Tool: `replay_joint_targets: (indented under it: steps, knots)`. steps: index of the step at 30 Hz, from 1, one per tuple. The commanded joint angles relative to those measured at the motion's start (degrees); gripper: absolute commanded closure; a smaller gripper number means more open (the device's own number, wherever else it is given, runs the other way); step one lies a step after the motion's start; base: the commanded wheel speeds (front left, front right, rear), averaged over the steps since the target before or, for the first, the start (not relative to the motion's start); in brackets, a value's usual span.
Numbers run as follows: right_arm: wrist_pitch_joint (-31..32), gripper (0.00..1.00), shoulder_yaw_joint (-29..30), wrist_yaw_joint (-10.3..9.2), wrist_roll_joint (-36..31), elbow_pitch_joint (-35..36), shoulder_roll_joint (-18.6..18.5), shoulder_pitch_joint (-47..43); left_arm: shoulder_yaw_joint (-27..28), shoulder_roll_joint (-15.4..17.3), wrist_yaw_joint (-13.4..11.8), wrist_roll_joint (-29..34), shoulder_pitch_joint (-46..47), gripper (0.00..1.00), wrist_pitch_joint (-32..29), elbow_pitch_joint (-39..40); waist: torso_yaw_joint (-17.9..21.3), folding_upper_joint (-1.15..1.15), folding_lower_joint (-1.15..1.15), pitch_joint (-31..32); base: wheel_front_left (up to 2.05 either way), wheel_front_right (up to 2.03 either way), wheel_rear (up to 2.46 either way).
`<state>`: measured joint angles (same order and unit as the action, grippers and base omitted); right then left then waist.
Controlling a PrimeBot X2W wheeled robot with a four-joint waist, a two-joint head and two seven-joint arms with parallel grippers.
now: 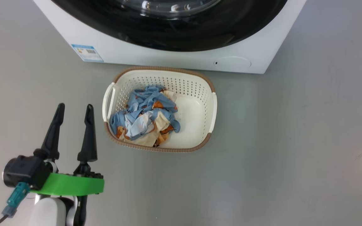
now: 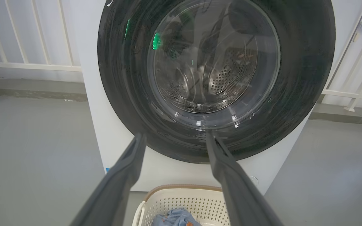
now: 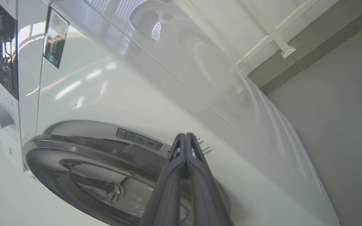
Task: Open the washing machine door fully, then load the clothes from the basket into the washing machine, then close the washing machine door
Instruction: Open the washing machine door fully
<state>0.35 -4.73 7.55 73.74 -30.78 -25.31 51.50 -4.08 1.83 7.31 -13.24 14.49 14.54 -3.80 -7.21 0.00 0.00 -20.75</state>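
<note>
Washing machine door (image 2: 121, 78): shut, facing left gripper (image 2: 175, 135), jaws spread wide, empty, apart from the glass. Basket (image 1: 196, 81): on floor (image 1: 278, 141) just before washing machine (image 1: 168, 61) front, right of those jaws; clothes (image 1: 143, 116) heaped in its left half. Right gripper (image 3: 185, 135): jaws pressed together, empty, tips near door's edge, contact not discernible.

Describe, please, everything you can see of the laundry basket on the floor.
The basket is small, cream-white plastic, a rounded rectangle with perforated walls, a brown woven-look rim and a white handle at each end. It stands upright on the grey floor just before the washing machine; whether they touch is unclear. The clothes, blue with cream and orange prints, lie crumpled in its left half; the rest of its bottom is bare.
</note>
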Motion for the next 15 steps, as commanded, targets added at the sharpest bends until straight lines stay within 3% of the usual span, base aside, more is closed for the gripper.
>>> replay_joint_targets:
  steps: [1, 15]
  knots:
    - [0.79, 1.0, -0.54, -0.06, 1.41, 0.8, -0.63, 1.85, 1.84, 1.06, 0.18, 0.18, 1.58, 0.0, 0.46, 1.84, -0.67, 0.0, 0.0, -1.79, 0.0, 0.0, 0.0]
    - [6.7, 1.0, -4.39, -0.06, 4.92, -3.19, -0.69, 11.15, 1.53, 1.05, 0.18, -1.84, 3.23, 0.0, 0.46, 1.84, -3.11, 0.0, 0.0, -5.77, 0.0, 0.0, 0.0]
